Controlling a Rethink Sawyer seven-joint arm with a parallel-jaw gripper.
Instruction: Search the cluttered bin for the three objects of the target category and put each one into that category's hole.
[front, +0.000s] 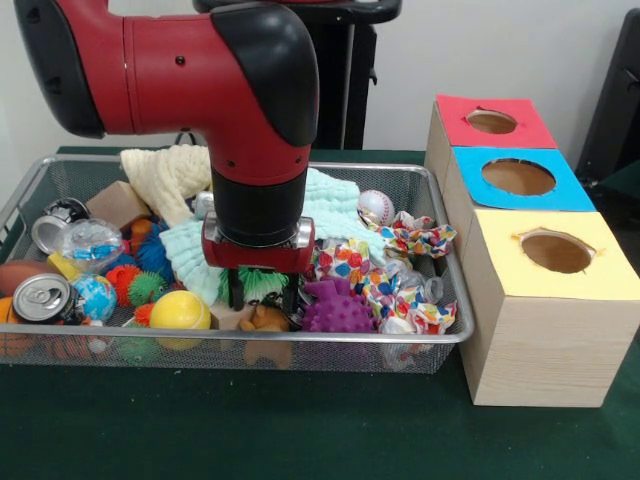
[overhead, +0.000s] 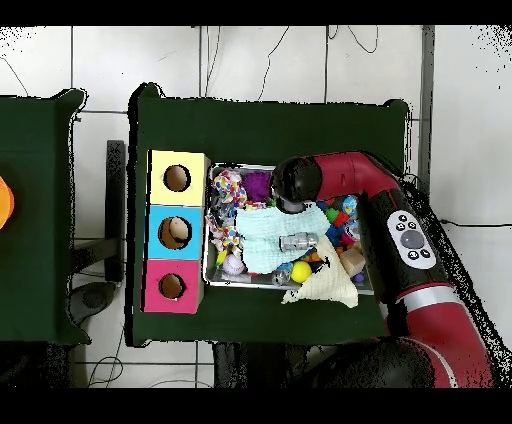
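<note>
At the near rim of the wire bin (front: 60, 345), which sits on the green counter (front: 300, 430), lie a yellow ball (front: 180, 311), a soda can (front: 41, 298) with its silver top turned outward, a small globe ball (front: 97, 296), an orange toy animal (front: 265, 320) and a purple spiky ball (front: 339, 308). The hand (front: 262, 291) hangs low just above this front row, its dark fingers (front: 236, 288) spread apart with green spiky fuzz showing between them; whether they touch anything cannot be told. Right of it lie crumpled patterned ribbons (front: 395, 290). Behind the hand spreads a pale mint cloth (front: 335, 205), with a baseball (front: 376, 207) at its right edge and a cream knit cloth (front: 165, 175) toward the far left. Beside the bin on the right stands a wooden box with three holes, nearest a yellow-topped one (front: 556, 251), then blue (front: 518, 177), then red (front: 491, 122) farthest back. Which category is sought cannot be told.
</note>
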